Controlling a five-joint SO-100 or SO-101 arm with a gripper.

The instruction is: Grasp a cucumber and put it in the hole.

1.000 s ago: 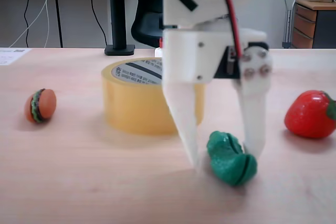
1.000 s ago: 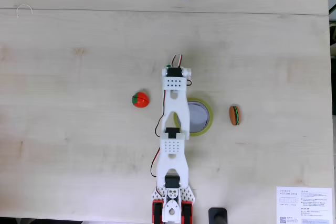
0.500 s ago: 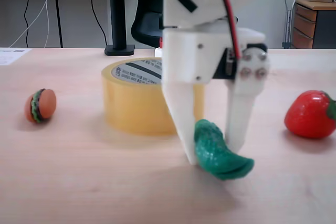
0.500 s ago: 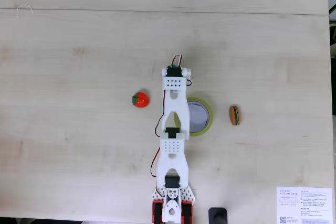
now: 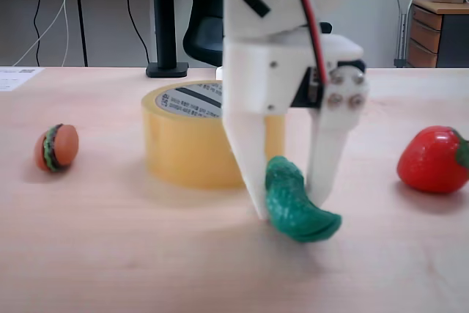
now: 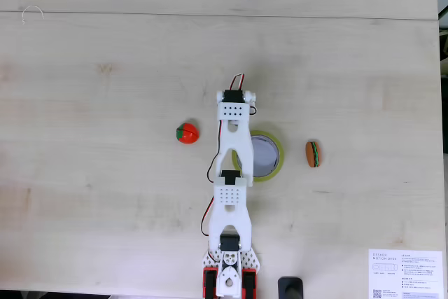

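Observation:
In the low fixed view my white gripper [image 5: 289, 209] is shut on the dark-green cucumber [image 5: 297, 207]. The cucumber hangs tilted just above the tabletop, its flat cut end pointing down to the right. Right behind it stands the yellowish tape roll [image 5: 183, 148], with the hole [image 5: 192, 97] open at its top. From above, the arm reaches up the picture, and the gripper [image 6: 236, 105] sits beyond and slightly left of the tape roll [image 6: 279, 153] and its hole [image 6: 264, 156]. The gripper body hides the cucumber in that view.
A red toy strawberry [image 5: 435, 159] lies to the right in the low view, and a small toy burger [image 5: 56, 146] to the left. From above, the strawberry [image 6: 187, 133] is left of the arm, the burger [image 6: 313, 153] is right of the roll, and a paper sheet [image 6: 406, 271] lies at bottom right.
The fingers shut on the cucumber, which lay on the table a second ago. It now hangs tilted slightly off the surface and has shifted a little left in the low view.

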